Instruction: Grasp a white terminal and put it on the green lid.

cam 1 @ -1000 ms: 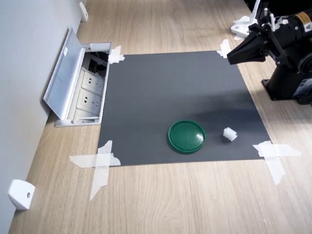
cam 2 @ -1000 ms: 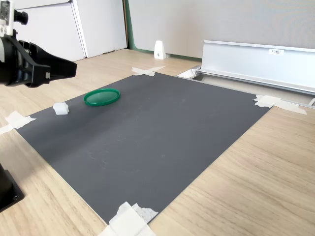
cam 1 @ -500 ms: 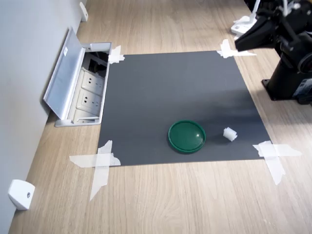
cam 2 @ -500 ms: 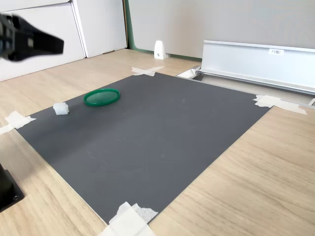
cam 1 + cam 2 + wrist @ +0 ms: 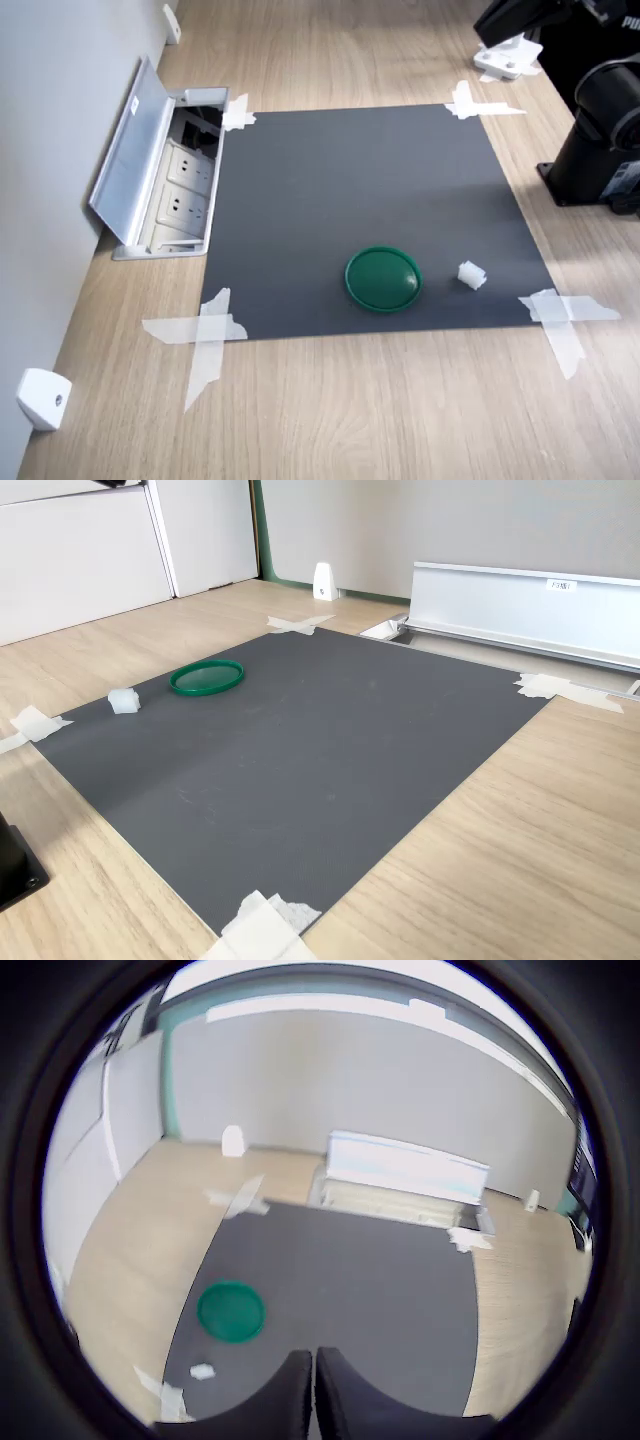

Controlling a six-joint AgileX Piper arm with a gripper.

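Observation:
The white terminal (image 5: 472, 275) (image 5: 123, 701) lies on the dark mat, a short way from the green lid (image 5: 383, 278) (image 5: 207, 677), on the first exterior view's right of it. Nothing rests on the lid. My gripper (image 5: 482, 20) hangs high at the first exterior view's top right, far from both. In the wrist view its two fingers (image 5: 296, 1400) stand together with nothing between them, and the lid (image 5: 231, 1311) and terminal (image 5: 203, 1371) show far below. The gripper is out of the second exterior view.
The dark mat (image 5: 370, 180) is taped to a wooden table. An open socket box (image 5: 165, 170) with a raised metal lid sits at the first exterior view's left. The black arm base (image 5: 600, 150) stands at the right. A white wedge block (image 5: 40, 398) lies at the lower left.
The gripper has risen and pulled back toward the first exterior view's top right, leaving the second exterior view. Terminal and lid have not moved.

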